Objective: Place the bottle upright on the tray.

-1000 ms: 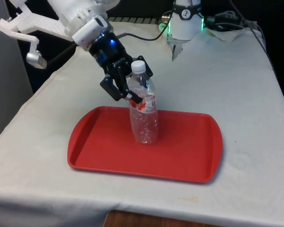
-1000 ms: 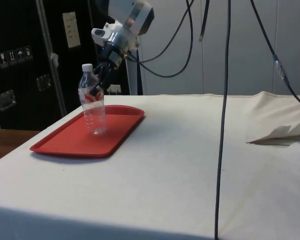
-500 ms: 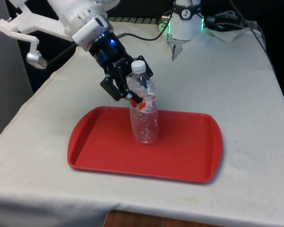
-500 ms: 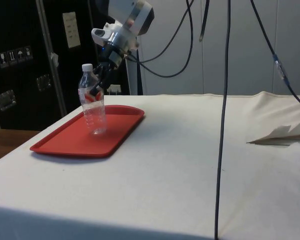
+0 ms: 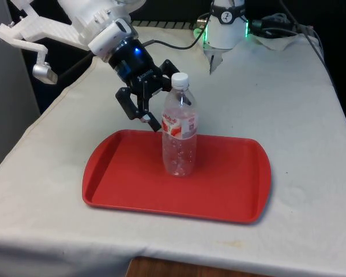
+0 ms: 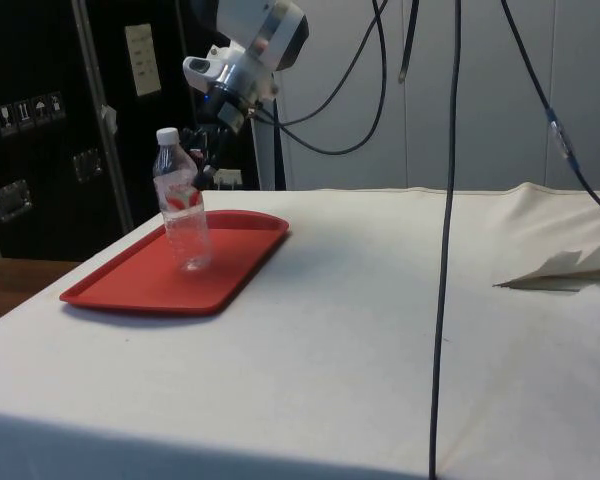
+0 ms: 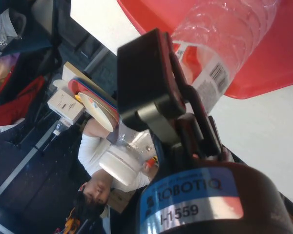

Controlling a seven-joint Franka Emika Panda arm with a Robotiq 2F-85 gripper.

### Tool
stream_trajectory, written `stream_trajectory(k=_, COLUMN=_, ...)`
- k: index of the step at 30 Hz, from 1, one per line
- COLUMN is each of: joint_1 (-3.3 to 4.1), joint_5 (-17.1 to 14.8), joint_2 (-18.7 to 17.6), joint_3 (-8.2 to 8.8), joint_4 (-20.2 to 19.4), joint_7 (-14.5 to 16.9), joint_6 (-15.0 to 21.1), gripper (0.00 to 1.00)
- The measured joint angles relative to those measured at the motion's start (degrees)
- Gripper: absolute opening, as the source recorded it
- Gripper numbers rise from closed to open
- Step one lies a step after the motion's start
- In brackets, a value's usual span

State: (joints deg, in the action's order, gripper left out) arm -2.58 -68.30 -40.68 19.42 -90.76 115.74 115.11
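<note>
The clear bottle (image 5: 179, 134) with a white cap stands upright near the middle of the red tray (image 5: 127, 179), which lies on the white-clothed table (image 5: 288, 104). The end effector (image 5: 156, 103) sits at the bottle's ten o'clock in the front view, its fingers (image 5: 127, 104) spread apart around the bottle's upper part, not gripping it. A person (image 7: 95, 183) in a white top shows beyond the table's edge in the wrist view.

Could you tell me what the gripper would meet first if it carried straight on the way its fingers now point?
Most likely the water bottle standing on the red tray, directly ahead of the open gripper.
</note>
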Motion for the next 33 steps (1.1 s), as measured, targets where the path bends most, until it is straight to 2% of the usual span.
stream_trajectory(k=23, joint_1=-0.06, joint_5=0.0, joint_2=0.0, joint_3=0.0, joint_4=-0.06, joint_7=0.0, joint_6=-0.46, gripper=1.0)
stream_trajectory(k=33, joint_1=-0.11, joint_5=0.0, joint_2=0.0, joint_3=0.92, joint_4=-0.34, joint_7=0.29, joint_6=-1.83, gripper=1.0)
